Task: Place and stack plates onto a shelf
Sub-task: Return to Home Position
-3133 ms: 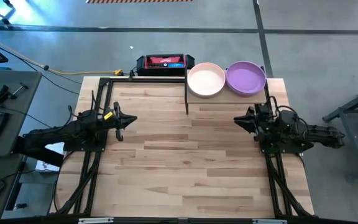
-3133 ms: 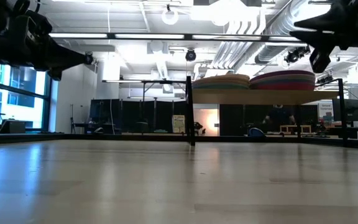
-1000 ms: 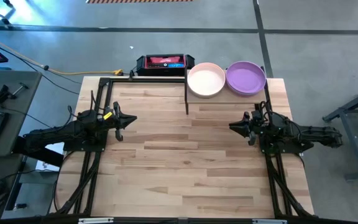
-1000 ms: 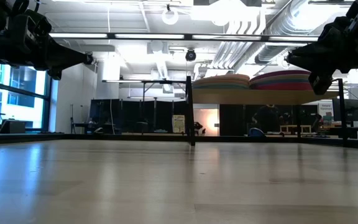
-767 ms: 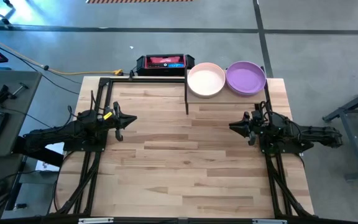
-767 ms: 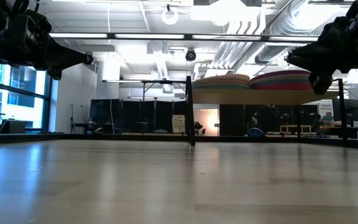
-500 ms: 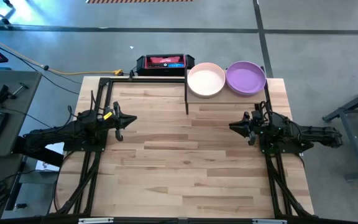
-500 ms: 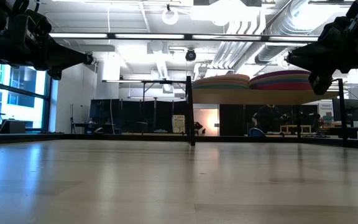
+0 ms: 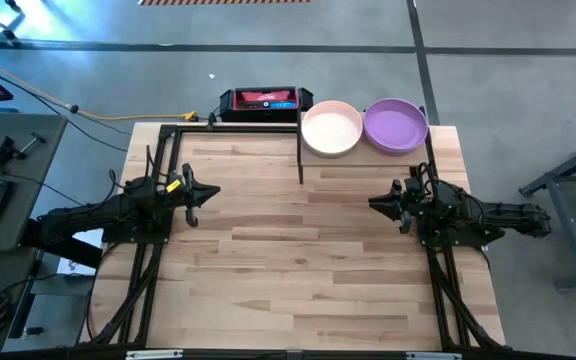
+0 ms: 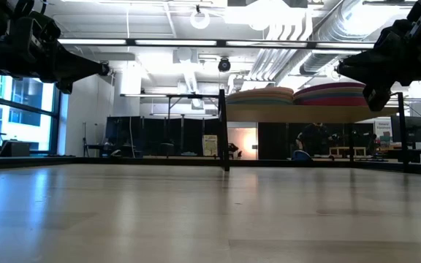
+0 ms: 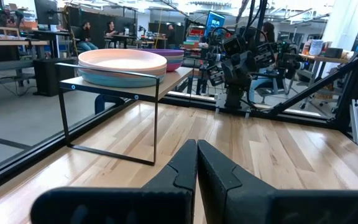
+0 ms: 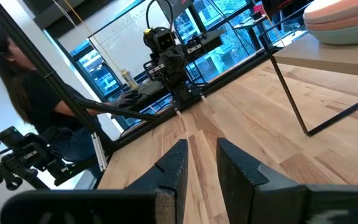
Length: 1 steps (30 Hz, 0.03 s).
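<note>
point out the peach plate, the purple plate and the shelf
peach plate (image 11: 122, 58): left wrist view, its inner face
purple plate (image 9: 396, 125): high view, its middle
shelf (image 10: 305, 114): low view, front edge of the board

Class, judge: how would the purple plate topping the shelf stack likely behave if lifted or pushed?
The purple plate looks rigid and shallow, so it probably lifts without flexing. Resting high on a stack, it might slide off if pushed sideways. Round, it could roll if tipped.
</note>
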Available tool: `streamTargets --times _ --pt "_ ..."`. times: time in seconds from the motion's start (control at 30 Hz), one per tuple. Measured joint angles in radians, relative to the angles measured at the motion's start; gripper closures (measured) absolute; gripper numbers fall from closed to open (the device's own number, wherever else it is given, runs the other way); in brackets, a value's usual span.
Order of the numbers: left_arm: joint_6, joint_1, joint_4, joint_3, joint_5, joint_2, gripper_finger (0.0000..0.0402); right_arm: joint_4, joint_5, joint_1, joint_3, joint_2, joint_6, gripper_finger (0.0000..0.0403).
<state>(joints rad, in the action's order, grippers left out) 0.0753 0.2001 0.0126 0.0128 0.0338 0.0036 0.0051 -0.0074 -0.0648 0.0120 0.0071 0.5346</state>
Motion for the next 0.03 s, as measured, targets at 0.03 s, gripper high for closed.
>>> streamTargets --times 0.03 --pt "0.000 0.000 0.000 0.000 0.000 0.000 0.0398 0.000 0.000 0.000 0.000 0.000 0.000 0.0336"
